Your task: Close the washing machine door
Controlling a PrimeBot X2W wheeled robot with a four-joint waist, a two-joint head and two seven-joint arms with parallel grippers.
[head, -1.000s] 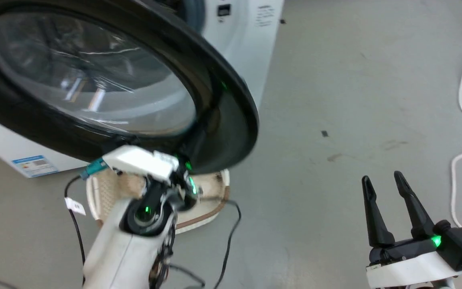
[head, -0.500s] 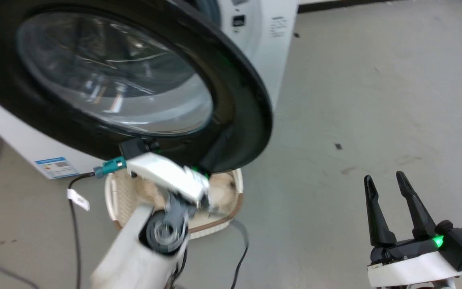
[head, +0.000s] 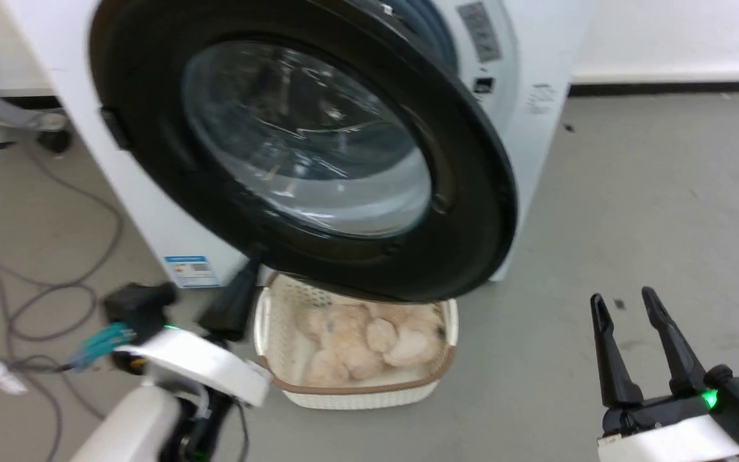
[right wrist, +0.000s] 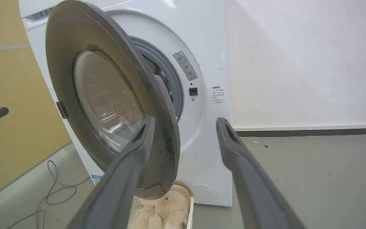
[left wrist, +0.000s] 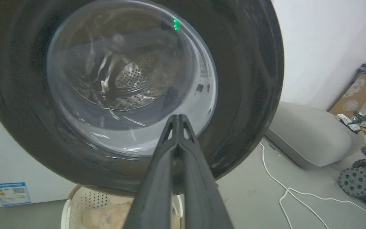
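Note:
The washing machine door (head: 305, 147) is a big black-rimmed round with a bulging glass bowl. It stands ajar in front of the white washing machine (head: 536, 77). The right wrist view shows the door (right wrist: 106, 95) at a slant, with a gap to the grey gasket (right wrist: 170, 73). My left gripper (head: 251, 263) is shut and empty, pointing at the door's lower left rim. In the left wrist view its closed tips (left wrist: 178, 117) lie before the lower glass of the door (left wrist: 132, 79); I cannot tell if they touch. My right gripper (head: 623, 296) is open at the lower right, apart from the door.
A white lattice basket (head: 356, 394) with a beige plush toy (head: 369, 340) sits on the floor under the door's lower edge. Grey cables (head: 36, 308) trail on the floor at the left. A white cable (left wrist: 284, 190) and a grey cushion (left wrist: 310, 136) lie right of the machine.
The head camera has shifted, bringing more of the machine into view. The left gripper has drawn back left from under the door's lower rim. The door looks nearer the machine.

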